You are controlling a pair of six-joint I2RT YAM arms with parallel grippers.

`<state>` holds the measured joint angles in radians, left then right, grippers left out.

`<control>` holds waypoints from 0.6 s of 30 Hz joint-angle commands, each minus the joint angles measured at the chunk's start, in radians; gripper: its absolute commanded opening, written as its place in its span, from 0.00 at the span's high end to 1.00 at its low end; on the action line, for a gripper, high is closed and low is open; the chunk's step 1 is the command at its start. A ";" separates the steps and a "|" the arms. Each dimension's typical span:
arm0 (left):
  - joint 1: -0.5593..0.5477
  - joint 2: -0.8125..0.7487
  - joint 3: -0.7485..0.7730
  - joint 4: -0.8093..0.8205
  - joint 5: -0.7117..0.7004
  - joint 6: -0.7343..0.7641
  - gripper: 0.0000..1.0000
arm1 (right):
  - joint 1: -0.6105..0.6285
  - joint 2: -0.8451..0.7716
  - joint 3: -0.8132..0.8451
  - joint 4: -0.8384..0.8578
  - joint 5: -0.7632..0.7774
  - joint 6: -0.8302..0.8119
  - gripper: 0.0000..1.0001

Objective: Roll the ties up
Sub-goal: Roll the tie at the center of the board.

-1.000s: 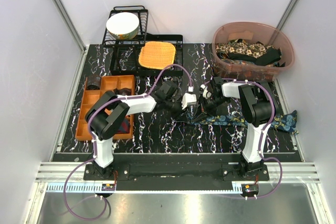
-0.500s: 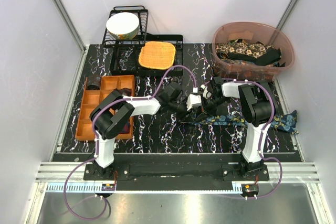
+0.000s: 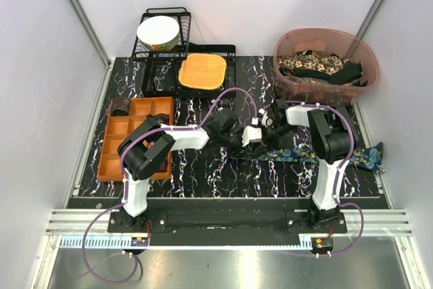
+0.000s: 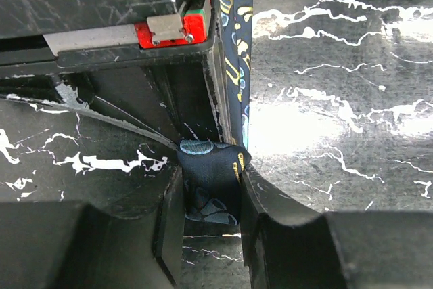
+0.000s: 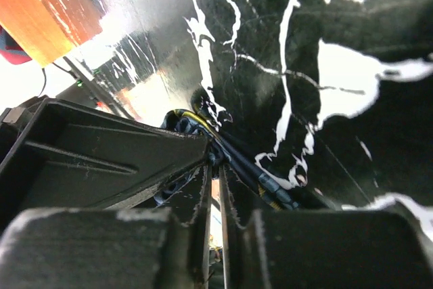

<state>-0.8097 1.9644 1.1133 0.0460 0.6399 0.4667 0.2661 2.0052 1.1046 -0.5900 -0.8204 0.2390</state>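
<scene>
The dark blue tie (image 3: 295,156) has a small print in teal and yellow. It lies on the black marbled surface (image 3: 203,175), a little to the right of the middle. Most of it is stretched flat towards the right edge, and its wide end is spread out there. Its near end is wound into a small tight roll, and in the left wrist view the printed outer face of the roll shows. From the roll, a narrow band of the tie runs away over the surface.

The left gripper (image 4: 210,197) is closed on this roll: its two fingers (image 4: 270,218) touch it on both sides. The right gripper (image 5: 215,167) meets it from the opposite side, with its tips at the roll. Its fingers are almost together, with only a thin slit between them, and it cannot be told whether they pinch any cloth.

More ties (image 3: 318,65) lie heaped in the pink tub (image 3: 325,32) at the far right.
</scene>
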 commanded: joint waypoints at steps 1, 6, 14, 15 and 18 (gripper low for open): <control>-0.026 0.074 -0.009 -0.202 -0.164 0.066 0.72 | -0.002 -0.069 -0.009 -0.006 0.101 -0.050 0.85; -0.028 0.079 0.008 -0.248 -0.180 0.082 0.73 | -0.054 -0.144 -0.011 -0.082 0.066 -0.084 0.78; -0.031 0.094 0.034 -0.282 -0.177 0.086 0.73 | -0.073 -0.186 -0.064 0.027 -0.063 -0.040 0.59; -0.032 0.093 0.037 -0.290 -0.175 0.085 0.73 | -0.073 -0.183 -0.081 0.074 -0.078 -0.026 0.58; -0.032 0.091 0.040 -0.296 -0.172 0.076 0.73 | -0.068 -0.158 -0.109 0.160 -0.124 0.014 0.59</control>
<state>-0.8383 1.9785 1.1854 -0.0708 0.5713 0.5262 0.1905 1.8515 1.0294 -0.5659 -0.8467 0.1993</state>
